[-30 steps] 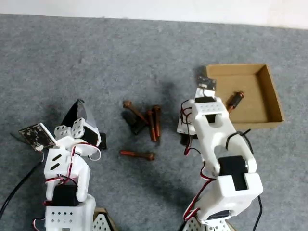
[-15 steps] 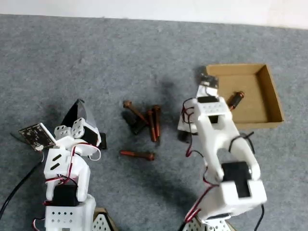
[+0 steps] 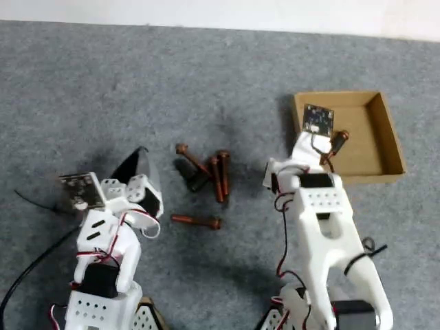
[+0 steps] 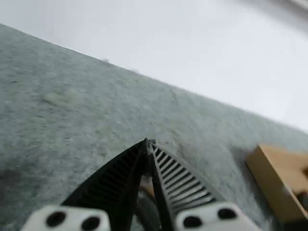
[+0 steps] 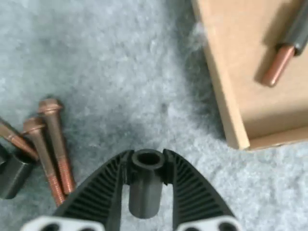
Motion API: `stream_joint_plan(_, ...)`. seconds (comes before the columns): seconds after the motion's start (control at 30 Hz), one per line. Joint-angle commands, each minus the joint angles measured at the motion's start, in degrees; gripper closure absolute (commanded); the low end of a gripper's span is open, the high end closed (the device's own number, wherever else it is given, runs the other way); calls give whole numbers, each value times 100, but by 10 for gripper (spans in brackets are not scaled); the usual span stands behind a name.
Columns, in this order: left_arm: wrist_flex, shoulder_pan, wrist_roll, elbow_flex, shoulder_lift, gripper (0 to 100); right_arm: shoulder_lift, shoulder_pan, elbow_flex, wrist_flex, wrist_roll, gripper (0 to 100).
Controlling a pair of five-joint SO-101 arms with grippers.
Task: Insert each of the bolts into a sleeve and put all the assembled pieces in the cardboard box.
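The grey counter (image 3: pixel 103 82) carries everything, its surface like short carpet. The right arm (image 3: pixel 323 213) stretches forward from the near edge towards the cardboard box (image 3: pixel 371 178), which sits open on the counter's right side. The left arm (image 3: pixel 106 240) stands at the near left, well apart from the box. The right end effector (image 5: pixel 147 161) is clamped on a dark sleeve (image 5: pixel 146 185), one finger on each side, with the sleeve's open end facing away from the wrist. It hangs over bare counter between the box's wall and the bolts. The left end effector (image 4: pixel 148 143) has its ribbed fingers pressed together at the tips, with nothing between them, above the counter to the left of the bolts. Inside the box lies one assembled piece (image 3: pixel 336 143), a copper bolt pushed into a dark sleeve. A cluster of three copper bolts (image 3: pixel 218 175) lies near the counter's middle, two side by side and one slanting across a loose sleeve (image 3: pixel 194 180) beside them. A lone bolt (image 3: pixel 196 221) lies flat nearer the arms, apart from the cluster.
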Motion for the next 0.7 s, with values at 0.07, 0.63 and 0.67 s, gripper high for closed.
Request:
stream_joint_plan(0.07, 114, 391, -211, 57, -40, 989, -690, 57, 426, -760, 281, 994)
stream_joint_plan(0.63, 527, 1103, -1064, -681, 1569, 989, -2466, 57, 1921, -1736, 624, 994)
stream_joint_plan(0.67, 343, 1086, -1064, -752, 1947, 989, -2571, 57, 2053, -1851, 695, 994)
